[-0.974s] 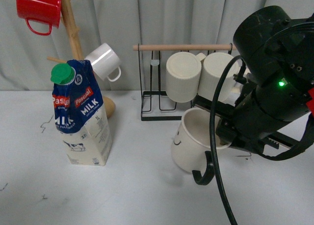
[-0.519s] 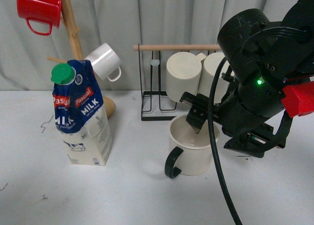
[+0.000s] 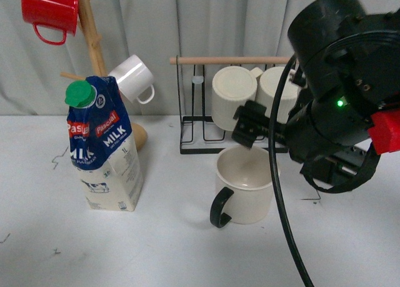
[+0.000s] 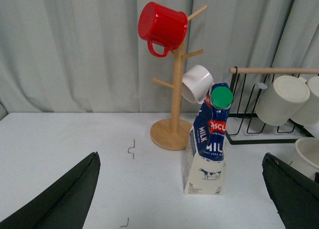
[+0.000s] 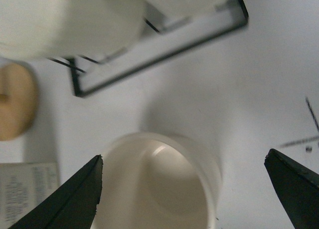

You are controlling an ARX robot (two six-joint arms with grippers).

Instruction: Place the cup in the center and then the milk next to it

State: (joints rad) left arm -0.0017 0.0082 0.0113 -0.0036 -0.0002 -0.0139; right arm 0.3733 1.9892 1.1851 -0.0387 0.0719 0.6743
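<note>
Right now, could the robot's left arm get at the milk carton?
Probably yes: the left gripper is open and faces the milk across bare table; the mug tree stands behind it.

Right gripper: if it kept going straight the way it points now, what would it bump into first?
Most likely the cup: in the right wrist view its open mouth lies just ahead of the open right gripper, a little off-centre. Depth is unclear, so one finger might catch the rim first.

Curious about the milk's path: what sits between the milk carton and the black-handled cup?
Nothing: in the front view, only bare table lies between the milk and the cup.
</note>
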